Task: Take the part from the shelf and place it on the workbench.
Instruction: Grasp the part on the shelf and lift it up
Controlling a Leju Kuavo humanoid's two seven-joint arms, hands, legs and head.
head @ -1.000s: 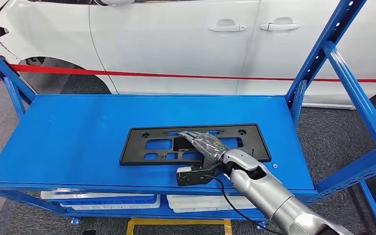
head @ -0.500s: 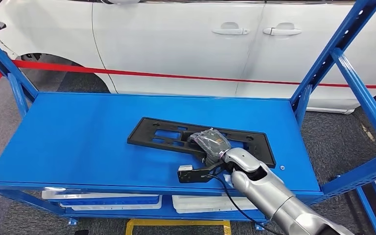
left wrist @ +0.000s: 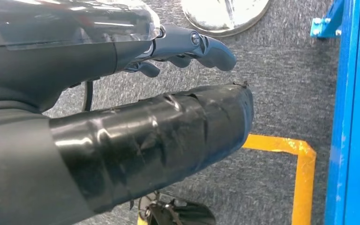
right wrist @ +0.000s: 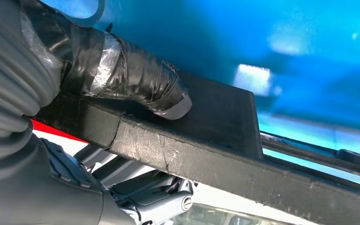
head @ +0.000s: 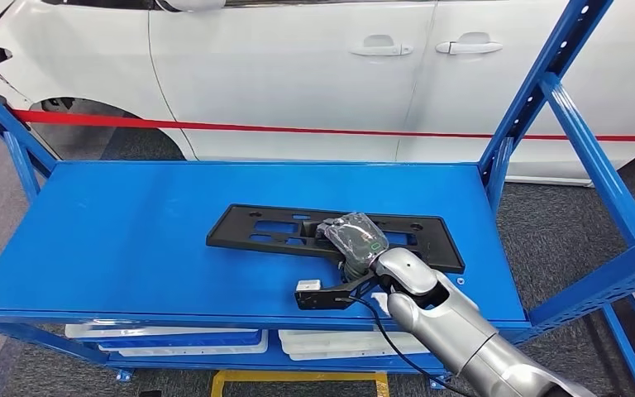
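Part [head: 281, 234], a flat black plastic frame with cutouts, sits on the blue shelf [head: 132, 240], its near edge raised off the surface where earlier it lay flat. No writing on it can be read. The right hand [head: 354, 240] grips its near edge right of the middle, fingers [right wrist: 122, 75] clamped on it, thumb on one face. The left hand [left wrist: 122, 140] hangs over grey floor; its fingers are held out, holding nothing. A white car [head: 298, 74] stands behind.
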